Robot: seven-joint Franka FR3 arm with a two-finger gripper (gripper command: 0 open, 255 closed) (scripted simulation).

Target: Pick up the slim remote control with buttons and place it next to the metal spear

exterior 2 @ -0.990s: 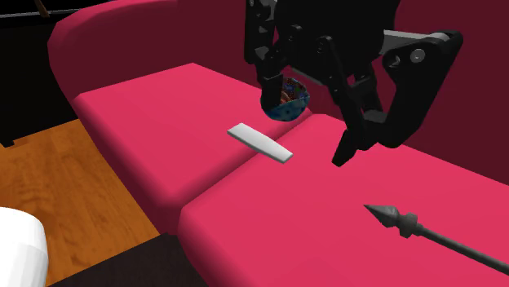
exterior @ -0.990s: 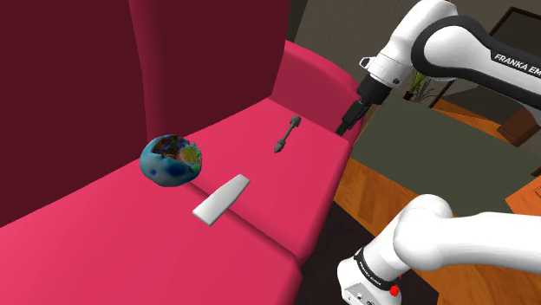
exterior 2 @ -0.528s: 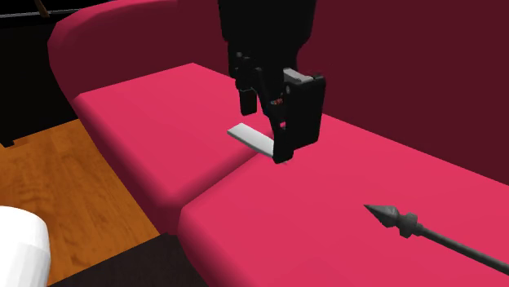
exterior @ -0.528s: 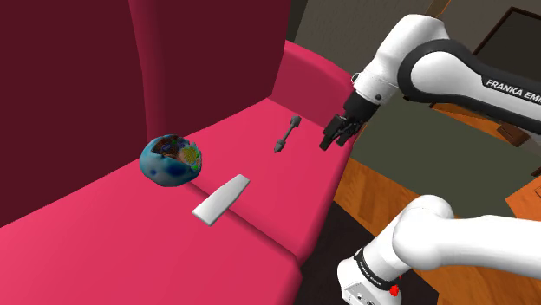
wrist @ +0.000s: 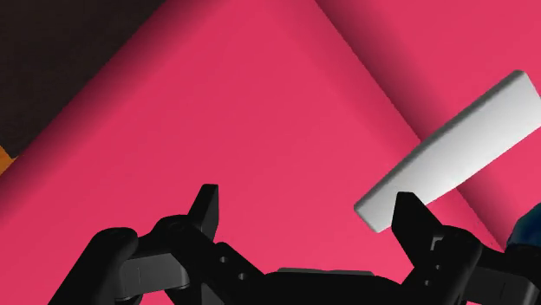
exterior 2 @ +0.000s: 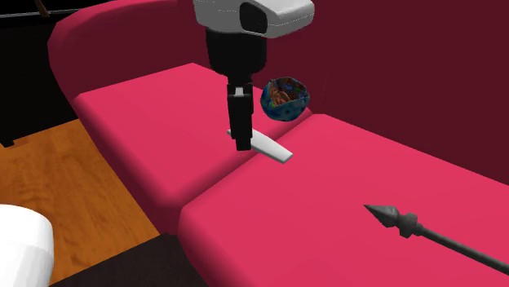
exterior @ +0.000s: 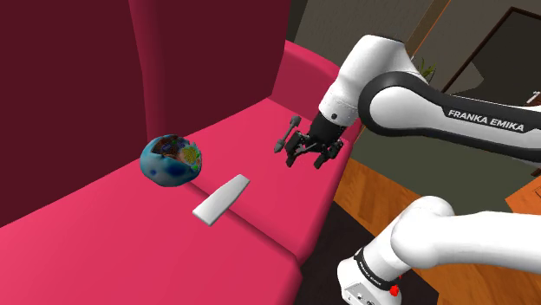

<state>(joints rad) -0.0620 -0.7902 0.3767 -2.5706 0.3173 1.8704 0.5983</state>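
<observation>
A: The slim, flat, pale grey remote control [exterior: 221, 199], where is it lying?

B: It is lying flat on the seat of the crimson sofa [exterior: 104, 247], by the seam where two cushions are meeting. In the second exterior view, the remote control [exterior 2: 269, 147] is stretching across that seam on the sofa [exterior 2: 351, 163].

A: What is sitting around it?

B: A round ball printed like a blue globe [exterior: 172, 159] is resting just beside it, toward the backrest, and the two are not touching. The dark grey metal spear [exterior: 286, 134] is lying farther along the seat, toward the shoulder view's right, well apart from the remote. In the second exterior view, the ball [exterior 2: 284, 99] is showing behind the remote and the spear [exterior 2: 424, 232] is pointing its tip toward the remote.

A: And the all-black gripper [exterior: 312, 158]?

B: It is hanging over the seat near the spear. In the wrist view, the gripper [wrist: 307, 212] is spreading its two fingers [wrist: 206, 208] wide, gripping nothing. The remote control [wrist: 451, 156] is lying beyond one finger, outside the gap, on the sofa [wrist: 260, 104].

A: Is it touching the remote?

B: In the second exterior view, the gripper [exterior 2: 241, 140] is overlapping one end of it, but I cannot tell.
</observation>
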